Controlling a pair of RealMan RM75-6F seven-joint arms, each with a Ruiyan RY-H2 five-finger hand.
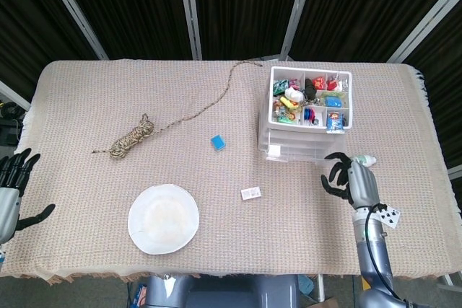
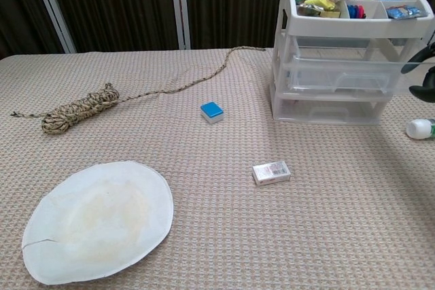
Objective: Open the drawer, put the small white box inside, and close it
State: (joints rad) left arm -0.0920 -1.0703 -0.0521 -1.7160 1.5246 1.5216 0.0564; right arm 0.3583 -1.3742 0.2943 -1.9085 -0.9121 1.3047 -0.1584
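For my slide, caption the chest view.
Small white box lies on the table before the drawer unit, paper plate nearby.

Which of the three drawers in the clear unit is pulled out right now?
The top drawer: its front stands forward of the middle drawer and bottom drawer, which sit flush in the frame. The right hand is just in front of it.

We see a rough woven cloth (image 2: 204, 236) on the table, matt beige. Drawer unit (image 2: 340, 79) at far right is clear glossy plastic w/ white frame. Small white box (image 2: 271, 172) looks like printed cardboard. Plate (image 2: 98, 219) is matt paper, stained. Rope (image 2: 78, 110) is coarse twisted fibre.
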